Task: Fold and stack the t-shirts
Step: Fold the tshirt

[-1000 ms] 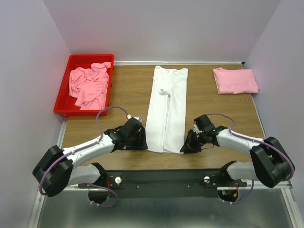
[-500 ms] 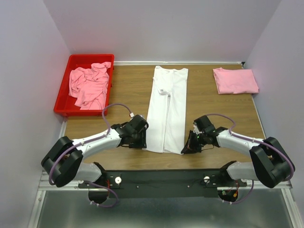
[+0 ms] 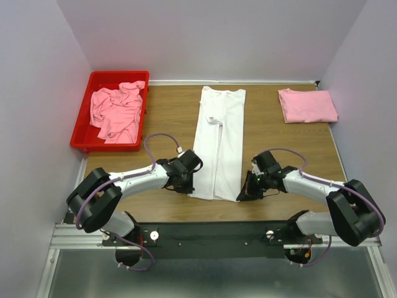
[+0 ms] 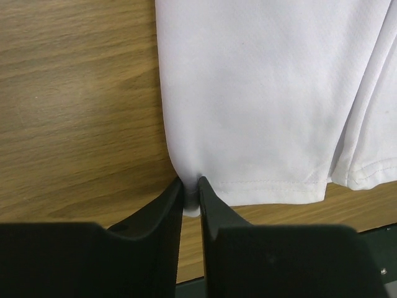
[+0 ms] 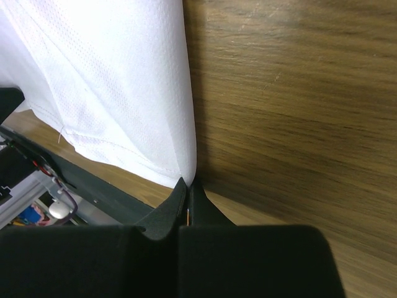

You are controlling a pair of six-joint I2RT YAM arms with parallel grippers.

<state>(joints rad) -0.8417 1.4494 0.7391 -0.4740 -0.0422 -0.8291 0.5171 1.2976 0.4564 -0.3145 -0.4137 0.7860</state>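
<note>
Robotics lab cell, plain lilac walls [image 3: 217, 37], wooden table [image 3: 167, 118] (arms [image 3: 139, 179] bolted at edge)

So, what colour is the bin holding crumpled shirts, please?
The bin is red; clearest in top external view.

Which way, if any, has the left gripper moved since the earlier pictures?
Yes. The left gripper has slid right, away from the red bin, onto the white t-shirt's near corner.
</note>
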